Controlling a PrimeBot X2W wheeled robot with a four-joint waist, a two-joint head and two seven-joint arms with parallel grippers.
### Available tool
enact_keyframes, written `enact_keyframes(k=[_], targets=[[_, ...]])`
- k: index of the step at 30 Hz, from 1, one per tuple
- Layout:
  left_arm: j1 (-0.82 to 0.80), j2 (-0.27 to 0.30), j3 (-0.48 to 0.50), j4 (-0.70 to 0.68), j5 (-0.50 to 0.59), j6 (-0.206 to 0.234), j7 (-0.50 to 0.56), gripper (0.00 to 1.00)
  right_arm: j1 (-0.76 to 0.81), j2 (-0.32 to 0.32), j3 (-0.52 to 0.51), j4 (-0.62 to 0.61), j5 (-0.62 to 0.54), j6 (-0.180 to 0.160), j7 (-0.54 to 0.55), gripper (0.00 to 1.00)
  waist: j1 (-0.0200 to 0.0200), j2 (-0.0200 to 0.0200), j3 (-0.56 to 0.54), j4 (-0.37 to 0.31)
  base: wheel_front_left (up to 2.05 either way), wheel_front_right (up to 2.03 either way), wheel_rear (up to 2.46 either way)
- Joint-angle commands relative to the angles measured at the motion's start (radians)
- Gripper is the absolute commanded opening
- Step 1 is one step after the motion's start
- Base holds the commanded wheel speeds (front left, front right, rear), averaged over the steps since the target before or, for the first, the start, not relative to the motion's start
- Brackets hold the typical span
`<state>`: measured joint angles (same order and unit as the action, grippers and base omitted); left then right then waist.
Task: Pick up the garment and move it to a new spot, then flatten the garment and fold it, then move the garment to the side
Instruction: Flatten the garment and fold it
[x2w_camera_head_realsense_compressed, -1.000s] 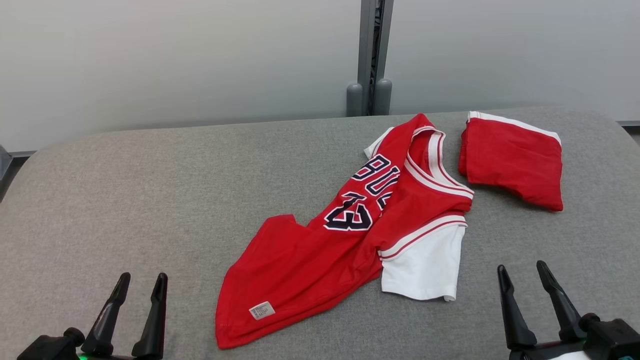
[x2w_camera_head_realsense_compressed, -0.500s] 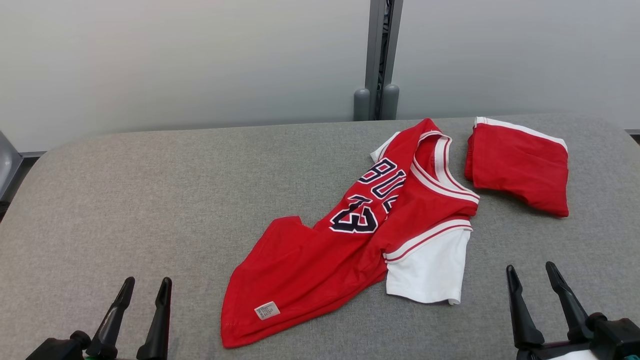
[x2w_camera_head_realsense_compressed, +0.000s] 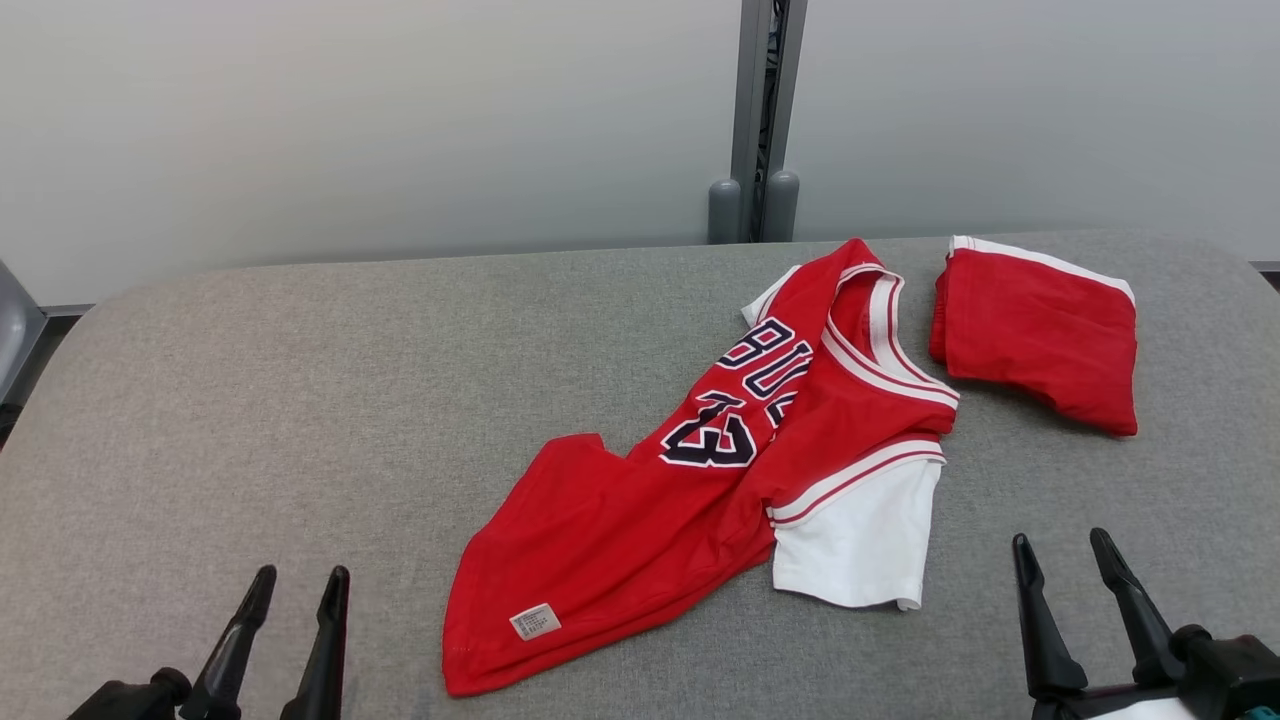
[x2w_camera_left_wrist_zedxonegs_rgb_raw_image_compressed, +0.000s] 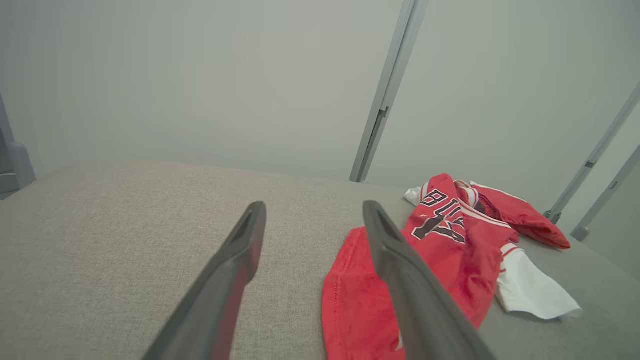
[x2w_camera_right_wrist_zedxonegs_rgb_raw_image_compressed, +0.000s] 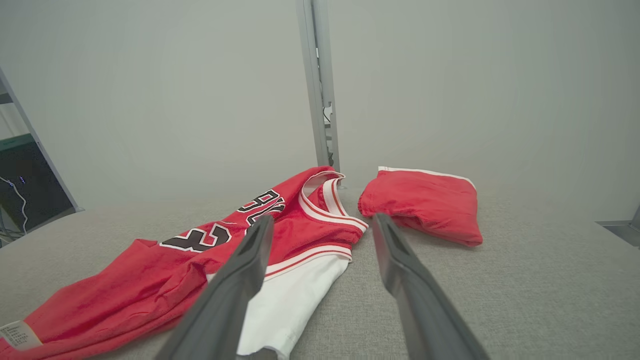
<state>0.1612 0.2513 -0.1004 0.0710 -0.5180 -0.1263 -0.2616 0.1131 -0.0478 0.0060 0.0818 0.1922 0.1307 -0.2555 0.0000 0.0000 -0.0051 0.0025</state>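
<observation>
Now, in the head view, the red basketball jersey (x2w_camera_head_realsense_compressed: 620, 520) lies crumpled on the grey padded table (x2w_camera_head_realsense_compressed: 250, 380), right of the frame's centre. It runs diagonally from its hem at the lower middle up to its white-trimmed neckline at the upper right. Dark lettering and a number show across it, a white sleeve (x2w_camera_head_realsense_compressed: 860, 545) spreads at its lower right edge, and a small white label (x2w_camera_head_realsense_compressed: 535, 621) sits near the hem corner. The left gripper (x2w_camera_head_realsense_compressed: 302, 578) stands at the lower left with its fingers apart and nothing between them, and the jersey's hem is a little to the right of it, not touching. The right gripper (x2w_camera_head_realsense_compressed: 1060, 545) stands at the lower right, also spread and empty, with the white sleeve near it to the left. A folded red garment (x2w_camera_head_realsense_compressed: 1040, 335) with a white edge rests at the upper right, just beside the jersey's neckline, and a grey post (x2w_camera_head_realsense_compressed: 765, 110) rises against the pale wall (x2w_camera_head_realsense_compressed: 350, 130) behind. In the left wrist view the two dark fingers fork wide over bare table, and the jersey lies in the lower right of the frame, partly behind the right-hand finger. In the right wrist view the fingers are likewise parted. The jersey stretches from the lower left to the centre, and its sleeve is partly behind the left-hand finger. The folded garment lies right of centre, beyond the fingertips.
</observation>
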Motion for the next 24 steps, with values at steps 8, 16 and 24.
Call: enact_keyframes(k=[8, 16, 24], targets=[[0.006, 0.029, -0.069, 0.065, -0.03, -0.005, 0.096, 1.0, -0.035, -0.006, 0.043, 0.118, 0.004, 0.0, 0.106, 1.0, 0.0, 0.0, 0.007, -0.004, 0.0, 0.0, 0.0], [-0.016, 0.07, -0.149, 0.081, -0.055, -0.007, 0.203, 1.0, -0.104, -0.006, 0.104, 0.239, -0.037, 0.0, 0.195, 1.0, 0.0, 0.0, 0.032, 0.001, 0.0, 0.0, 0.0], [-0.048, 0.116, -0.252, 0.058, -0.1, -0.006, 0.277, 1.0, -0.201, -0.006, 0.147, 0.395, -0.016, 0.0, 0.198, 1.0, 0.0, 0.0, 0.069, 0.011, 0.0, 0.0, 0.0]])
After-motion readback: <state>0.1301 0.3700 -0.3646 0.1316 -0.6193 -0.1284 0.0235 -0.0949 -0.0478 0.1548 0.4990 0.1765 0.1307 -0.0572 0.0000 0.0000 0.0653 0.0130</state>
